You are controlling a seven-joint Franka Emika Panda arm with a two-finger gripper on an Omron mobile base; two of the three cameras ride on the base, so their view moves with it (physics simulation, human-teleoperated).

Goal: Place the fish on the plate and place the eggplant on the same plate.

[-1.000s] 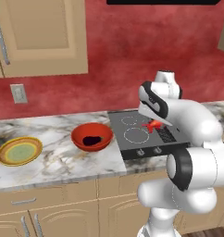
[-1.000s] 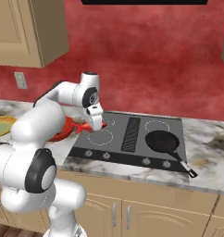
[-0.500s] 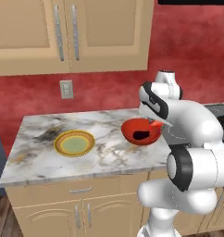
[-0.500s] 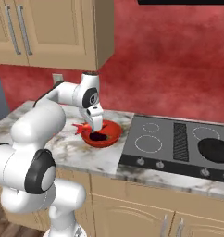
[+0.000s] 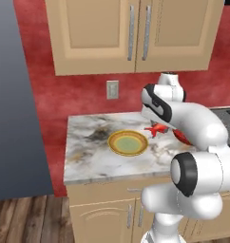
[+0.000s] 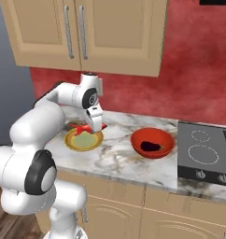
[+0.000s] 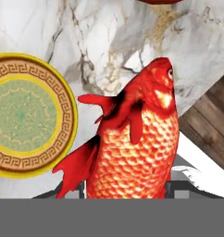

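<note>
I see the gripper [image 6: 95, 126] clamped on the fish [image 7: 132, 143], held above the counter [image 5: 88, 156] just beside the plate [image 5: 128, 142]; the eggplant [image 6: 151, 146] apparently lies in the red bowl [image 6: 152, 142].

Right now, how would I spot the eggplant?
Find the white marble counter beside the black cooktop. On it stand a flat yellow-rimmed plate and a deeper red-orange bowl. The glossy, near-black oblong eggplant lies inside that bowl.
</note>
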